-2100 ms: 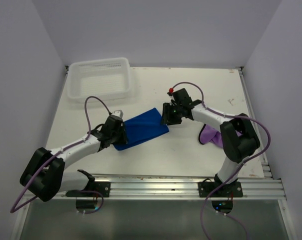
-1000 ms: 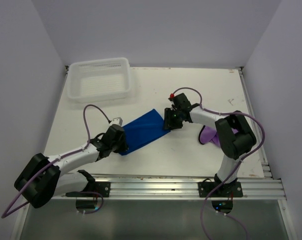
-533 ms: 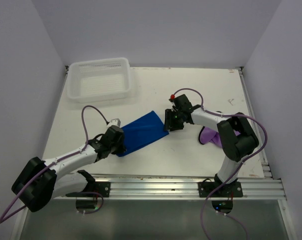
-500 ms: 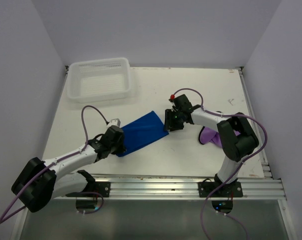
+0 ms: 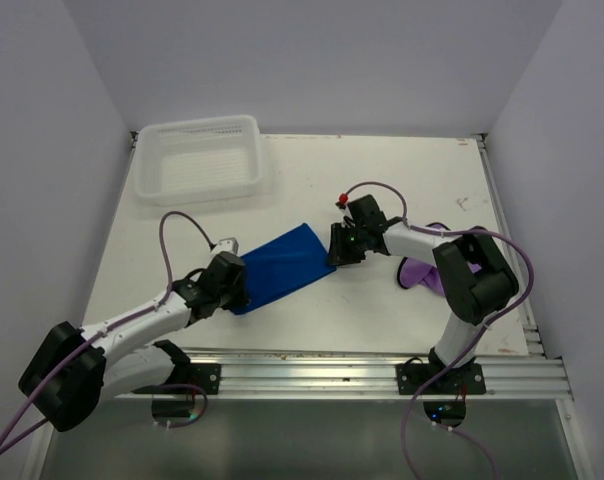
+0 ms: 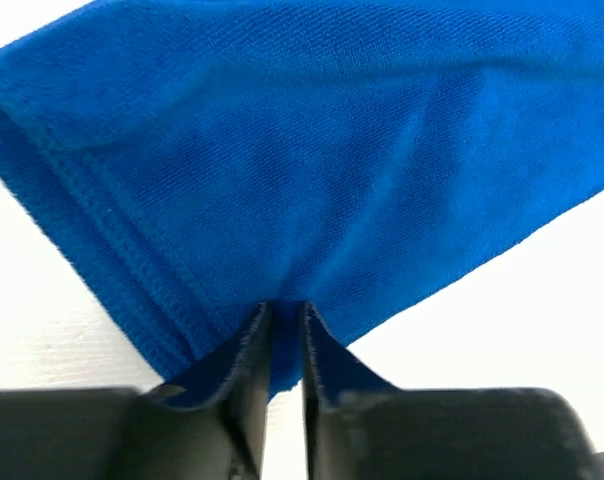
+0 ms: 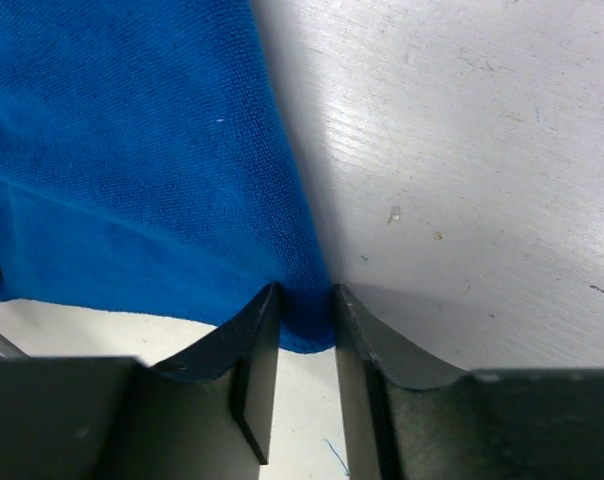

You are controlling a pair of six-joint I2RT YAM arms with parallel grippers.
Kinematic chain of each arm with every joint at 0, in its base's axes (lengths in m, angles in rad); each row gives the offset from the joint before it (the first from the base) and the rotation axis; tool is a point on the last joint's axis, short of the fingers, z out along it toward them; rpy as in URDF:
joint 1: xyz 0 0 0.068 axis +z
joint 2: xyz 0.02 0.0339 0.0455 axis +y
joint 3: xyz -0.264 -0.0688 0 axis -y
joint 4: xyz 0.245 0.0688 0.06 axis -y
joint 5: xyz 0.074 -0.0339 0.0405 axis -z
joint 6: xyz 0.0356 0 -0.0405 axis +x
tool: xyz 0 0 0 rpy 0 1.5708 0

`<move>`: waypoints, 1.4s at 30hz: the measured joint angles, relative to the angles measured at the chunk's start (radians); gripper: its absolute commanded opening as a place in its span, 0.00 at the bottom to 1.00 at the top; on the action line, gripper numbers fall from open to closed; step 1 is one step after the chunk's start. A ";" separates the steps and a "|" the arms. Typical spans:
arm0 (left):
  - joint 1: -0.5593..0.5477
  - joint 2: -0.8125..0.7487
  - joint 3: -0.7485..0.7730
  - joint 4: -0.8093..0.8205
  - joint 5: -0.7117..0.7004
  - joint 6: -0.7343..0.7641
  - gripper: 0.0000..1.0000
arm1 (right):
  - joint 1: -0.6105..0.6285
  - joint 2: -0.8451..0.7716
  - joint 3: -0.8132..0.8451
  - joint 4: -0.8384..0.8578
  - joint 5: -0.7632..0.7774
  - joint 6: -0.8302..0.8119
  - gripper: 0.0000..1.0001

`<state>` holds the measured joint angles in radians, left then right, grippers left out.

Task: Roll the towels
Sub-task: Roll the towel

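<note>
The royal blue towel (image 5: 282, 263) lies flat and slanted on the table between my two arms. My left gripper (image 5: 236, 291) is at its near left corner; in the left wrist view the jaws (image 6: 287, 315) stand a narrow slit apart with the towel's (image 6: 312, 150) edge pinched in it. My right gripper (image 5: 334, 252) is at the near right corner; in the right wrist view the jaws (image 7: 304, 300) close on that corner of the towel (image 7: 122, 150). The light purple towel (image 5: 420, 272) lies crumpled behind the right arm, partly hidden.
A white mesh basket (image 5: 200, 124) stands at the back left of the table. A metal rail (image 5: 362, 365) runs along the near edge, and grey walls close in both sides.
The right jaws have narrowed onto the towel's corner. The left jaws have narrowed. The left arm has drawn a little toward the near left.
</note>
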<state>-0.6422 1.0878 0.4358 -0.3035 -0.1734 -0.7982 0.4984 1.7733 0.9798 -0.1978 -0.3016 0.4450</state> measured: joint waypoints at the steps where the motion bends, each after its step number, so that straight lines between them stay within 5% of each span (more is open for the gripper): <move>1: 0.000 -0.009 0.002 -0.010 -0.005 0.000 0.30 | 0.000 0.000 -0.002 0.003 0.005 -0.002 0.28; 7: 0.000 -0.073 0.112 -0.103 -0.039 0.012 0.48 | 0.002 0.000 -0.007 0.005 0.023 -0.005 0.09; 13: 0.000 -0.039 0.362 -0.126 -0.044 0.054 0.56 | 0.004 0.000 -0.012 0.010 0.023 -0.002 0.04; 21: 0.000 0.356 0.649 0.026 0.014 0.088 0.57 | 0.008 -0.008 -0.030 0.036 0.023 0.014 0.02; 27: 0.000 0.632 0.712 0.092 0.074 0.084 0.57 | 0.012 -0.025 -0.060 0.073 0.030 0.034 0.01; 42: 0.000 0.839 0.833 0.174 0.091 0.042 0.54 | 0.014 -0.049 -0.127 0.174 0.022 0.071 0.00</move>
<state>-0.6422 1.9266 1.2686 -0.1295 -0.0826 -0.7563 0.5121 1.7241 0.8532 -0.0242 -0.2798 0.5163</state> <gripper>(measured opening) 0.546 0.069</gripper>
